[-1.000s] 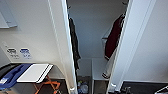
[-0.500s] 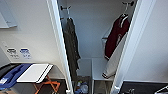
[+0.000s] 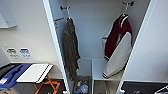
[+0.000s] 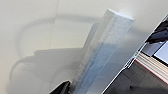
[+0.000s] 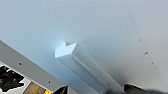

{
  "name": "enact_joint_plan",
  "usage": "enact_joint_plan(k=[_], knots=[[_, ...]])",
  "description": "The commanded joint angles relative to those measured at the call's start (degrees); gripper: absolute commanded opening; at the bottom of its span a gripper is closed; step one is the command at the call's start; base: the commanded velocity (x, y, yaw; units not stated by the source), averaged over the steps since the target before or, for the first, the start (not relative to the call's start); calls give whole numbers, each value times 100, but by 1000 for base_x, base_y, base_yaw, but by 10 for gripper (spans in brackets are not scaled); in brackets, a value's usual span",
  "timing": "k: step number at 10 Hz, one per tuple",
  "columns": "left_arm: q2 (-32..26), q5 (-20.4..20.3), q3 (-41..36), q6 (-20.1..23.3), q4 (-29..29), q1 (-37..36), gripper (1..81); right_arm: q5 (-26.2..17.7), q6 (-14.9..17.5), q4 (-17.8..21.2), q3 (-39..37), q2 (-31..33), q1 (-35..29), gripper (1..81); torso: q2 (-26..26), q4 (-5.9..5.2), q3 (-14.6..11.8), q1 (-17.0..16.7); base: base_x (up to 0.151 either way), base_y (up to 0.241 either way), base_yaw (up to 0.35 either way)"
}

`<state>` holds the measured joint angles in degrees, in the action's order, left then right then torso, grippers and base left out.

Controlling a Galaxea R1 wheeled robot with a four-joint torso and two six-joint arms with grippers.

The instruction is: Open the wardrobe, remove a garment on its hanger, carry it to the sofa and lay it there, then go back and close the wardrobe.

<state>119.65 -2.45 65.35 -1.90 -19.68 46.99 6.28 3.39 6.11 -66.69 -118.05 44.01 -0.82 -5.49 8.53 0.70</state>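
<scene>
White doors of the wardrobe [image 3: 53, 45] stand open, my left claw [image 4: 65, 88] and right claw [image 5: 96, 89] sit at a handle each, grip unclear, and I judge both should pull evenly, since the garment [image 3: 117, 43] hangs inside, at the right.

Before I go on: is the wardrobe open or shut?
Open: both doors of the wardrobe are swung wide, showing the garment hanging inside.

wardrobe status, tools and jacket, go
Wardrobe doors open. Maroon jacket on its hanger, right side inside; olive garment hangs left. Left tool at a door handle, right tool at the other; grip unclear.
</scene>
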Motion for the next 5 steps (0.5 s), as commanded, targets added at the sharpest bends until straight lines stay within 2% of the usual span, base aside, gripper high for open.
enact_joint_plan(k=[1,5], knots=[[24,878,-1569,-232,-19,253,811,-935,-181,75,518,192,-273,811,0,0,0,2,0,0,0],[-28,869,-1561,-223,-19,306,811,-883,-189,84,562,332,-238,811,-9,0,0,-17,0,0,0]])
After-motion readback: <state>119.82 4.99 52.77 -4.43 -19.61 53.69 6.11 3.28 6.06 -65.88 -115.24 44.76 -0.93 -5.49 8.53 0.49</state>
